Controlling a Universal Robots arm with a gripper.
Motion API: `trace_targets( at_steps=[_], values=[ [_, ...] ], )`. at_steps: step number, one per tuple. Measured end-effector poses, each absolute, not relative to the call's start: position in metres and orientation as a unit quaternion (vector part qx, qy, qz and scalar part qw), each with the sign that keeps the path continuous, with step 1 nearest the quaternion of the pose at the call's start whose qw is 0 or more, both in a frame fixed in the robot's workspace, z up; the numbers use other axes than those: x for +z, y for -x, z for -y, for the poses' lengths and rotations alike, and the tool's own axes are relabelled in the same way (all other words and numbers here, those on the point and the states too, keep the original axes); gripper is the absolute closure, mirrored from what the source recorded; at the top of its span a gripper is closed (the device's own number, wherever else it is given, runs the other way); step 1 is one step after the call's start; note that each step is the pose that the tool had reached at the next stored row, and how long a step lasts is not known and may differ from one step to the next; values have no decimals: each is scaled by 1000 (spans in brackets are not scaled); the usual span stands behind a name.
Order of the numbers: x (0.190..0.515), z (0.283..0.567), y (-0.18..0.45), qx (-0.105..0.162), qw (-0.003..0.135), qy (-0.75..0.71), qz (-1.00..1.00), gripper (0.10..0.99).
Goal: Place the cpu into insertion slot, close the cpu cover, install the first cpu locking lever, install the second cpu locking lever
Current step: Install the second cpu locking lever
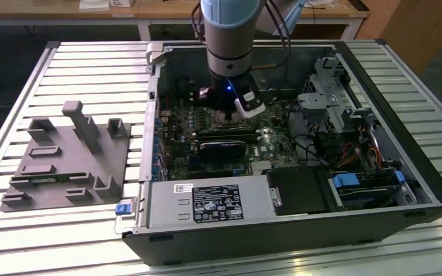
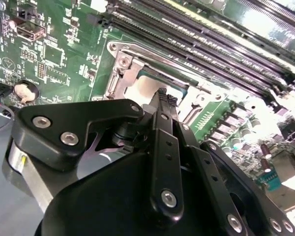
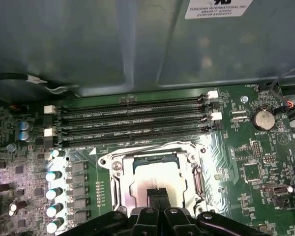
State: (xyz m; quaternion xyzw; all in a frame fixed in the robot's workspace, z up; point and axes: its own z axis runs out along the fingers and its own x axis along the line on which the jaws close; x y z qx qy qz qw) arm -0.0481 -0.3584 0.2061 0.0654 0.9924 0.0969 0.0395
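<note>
The cpu (image 3: pixel 155 173) lies flat in the insertion slot (image 3: pixel 104 160) on the green board, its silvery-tan top showing through a square window. The cpu cover (image 3: pixel 119 183) lies down flat around it as a silvery frame. My gripper (image 3: pixel 158 192) is directly over the chip's near edge, its two black fingers pressed together with nothing between them. In the second wrist view the shut gripper (image 2: pixel 164 96) points down at the cpu (image 2: pixel 137 91), beside the cover's (image 2: pixel 119 73) frame. In the exterior view the gripper (image 1: pixel 229 118) reaches down into the open computer case.
Long black memory slots (image 3: pixel 132 118) run just beyond the socket. A row of capacitors (image 3: pixel 54 194) and a coin battery (image 3: pixel 263 119) flank it. A black card (image 1: pixel 223 146), the power supply (image 1: pixel 205 204) and a drive cage (image 1: pixel 328 98) crowd the case. A grey fixture (image 1: pixel 67 155) sits outside.
</note>
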Motion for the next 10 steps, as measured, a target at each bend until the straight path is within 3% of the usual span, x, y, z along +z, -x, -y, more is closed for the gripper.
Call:
trace_targets(
  at_steps=[10],
  values=[
    [206, 353, 46, 90, 40, -65, -993, 980]
  ],
)
